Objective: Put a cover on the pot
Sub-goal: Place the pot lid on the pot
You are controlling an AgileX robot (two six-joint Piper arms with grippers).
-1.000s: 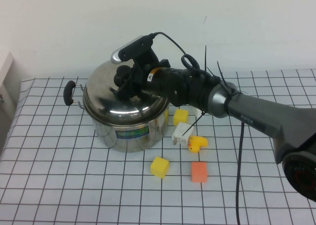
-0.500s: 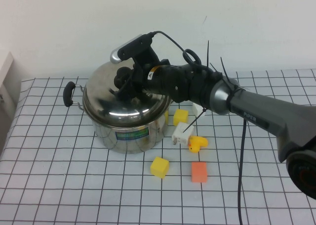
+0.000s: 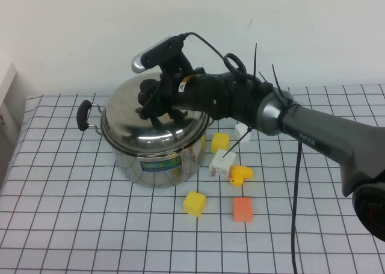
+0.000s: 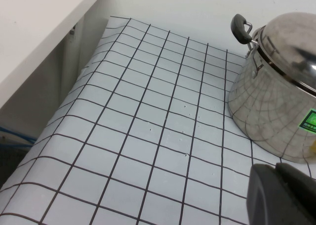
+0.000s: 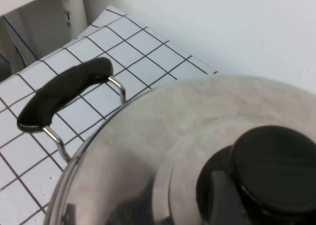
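The right gripper [image 3: 146, 102] hangs over the pot [image 3: 155, 155], its fingers [image 5: 222, 198] beside the black knob [image 5: 272, 170] of the lid [image 3: 153, 124]; whether they clasp the knob cannot be told. The lid sits on the pot. The left gripper [image 4: 281, 195] hovers low over the bench [image 4: 148, 136], pot ahead; fingers' spread unclear.

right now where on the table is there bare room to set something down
Bare grid lies on the robot's left of the pot, out to the table's left edge, and along the near edge. It is crowded to the pot's right: yellow blocks, orange block, duck. Right tool is at the lid knob; left tool hangs low over bare grid.
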